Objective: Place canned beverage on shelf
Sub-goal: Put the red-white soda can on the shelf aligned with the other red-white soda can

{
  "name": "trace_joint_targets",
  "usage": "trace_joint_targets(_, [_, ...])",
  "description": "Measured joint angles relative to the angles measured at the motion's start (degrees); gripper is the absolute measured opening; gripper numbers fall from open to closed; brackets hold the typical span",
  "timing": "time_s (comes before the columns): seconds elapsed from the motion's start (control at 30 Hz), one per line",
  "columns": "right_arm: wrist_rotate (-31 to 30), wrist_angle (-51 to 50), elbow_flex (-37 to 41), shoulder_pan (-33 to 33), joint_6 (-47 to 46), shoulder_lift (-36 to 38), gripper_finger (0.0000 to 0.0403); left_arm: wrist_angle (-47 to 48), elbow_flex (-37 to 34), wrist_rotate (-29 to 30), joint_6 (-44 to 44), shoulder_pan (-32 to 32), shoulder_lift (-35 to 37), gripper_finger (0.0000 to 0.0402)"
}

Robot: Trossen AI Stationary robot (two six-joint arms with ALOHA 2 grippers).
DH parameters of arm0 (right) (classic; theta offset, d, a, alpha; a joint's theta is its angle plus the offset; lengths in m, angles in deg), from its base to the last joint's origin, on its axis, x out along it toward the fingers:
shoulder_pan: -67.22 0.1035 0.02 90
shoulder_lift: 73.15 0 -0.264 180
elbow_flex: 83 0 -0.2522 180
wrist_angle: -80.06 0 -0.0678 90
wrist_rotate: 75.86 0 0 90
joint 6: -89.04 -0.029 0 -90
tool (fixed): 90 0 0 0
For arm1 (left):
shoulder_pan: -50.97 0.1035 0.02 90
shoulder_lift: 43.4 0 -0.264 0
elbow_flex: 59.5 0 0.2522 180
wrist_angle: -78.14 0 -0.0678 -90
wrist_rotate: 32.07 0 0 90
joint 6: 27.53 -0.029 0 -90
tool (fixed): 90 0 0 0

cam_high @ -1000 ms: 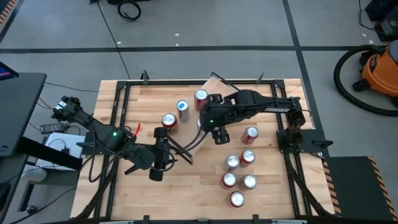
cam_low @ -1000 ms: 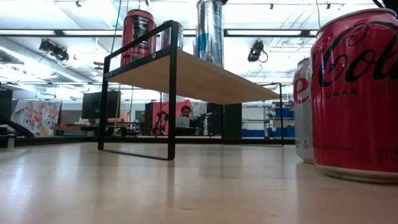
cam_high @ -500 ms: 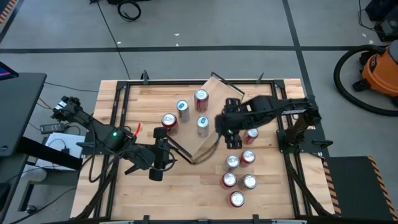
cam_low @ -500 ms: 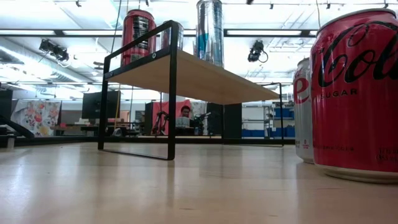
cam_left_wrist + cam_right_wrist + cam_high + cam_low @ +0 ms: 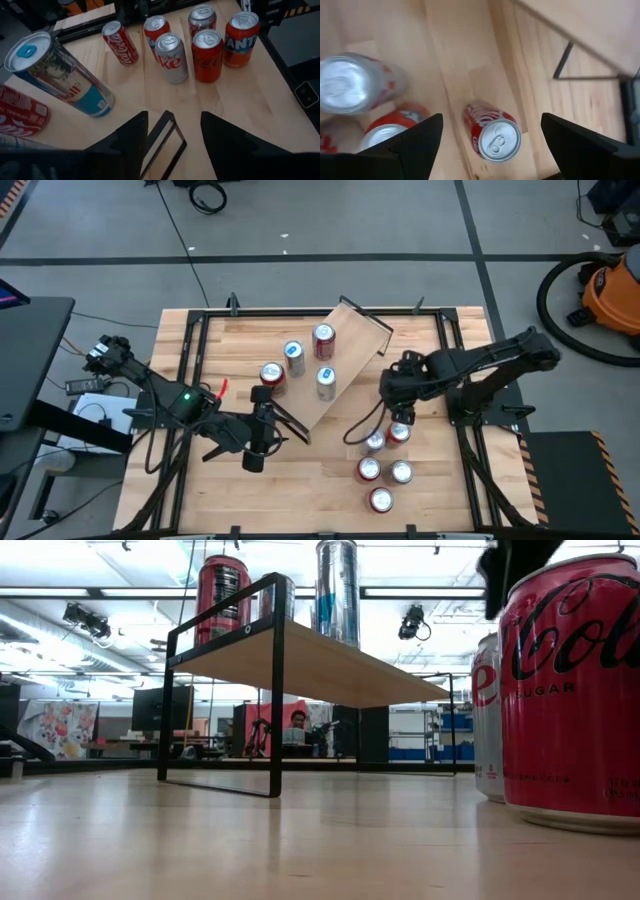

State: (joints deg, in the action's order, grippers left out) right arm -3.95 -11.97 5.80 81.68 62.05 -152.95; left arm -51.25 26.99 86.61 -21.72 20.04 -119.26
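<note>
While the right tool gapes empty, four cans on the shelf.

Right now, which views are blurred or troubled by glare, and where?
Right wrist view: cans at the edge are smeared, the red can between the right tool's fingers sharper. Low view: bright ceiling lights behind the shelf; the Coca-Cola can looms huge. High view: even light.

Both arms are black, built of jointed rounded segments with black cables looping alongside. The left arm carries a small green light and a red tag; its tool ends in 2 flat dark fingers.
</note>
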Motion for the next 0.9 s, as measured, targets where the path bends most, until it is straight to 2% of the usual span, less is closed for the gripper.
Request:
trace_joint_targets(0.13, [0.17,1.48,5.24,-1.85,-1.53,1.64,0.0348,0.10,0.00,0.00,-0.03,0.00,0.00,0.0192])
trace_joint_targets(0.3, [0.40,1.65,7.99,-4.89,-2.01,1.87,0.0349,0.81,0.00,-0.01,-0.22,-0.12,0.00,0.0192])
trace_joint_targets(0.9, [9.39,7.86,18.30,-11.43,-4.99,1.87,0.0349,3.05,0.02,-0.02,-0.66,-0.13,0.04,0.0192])
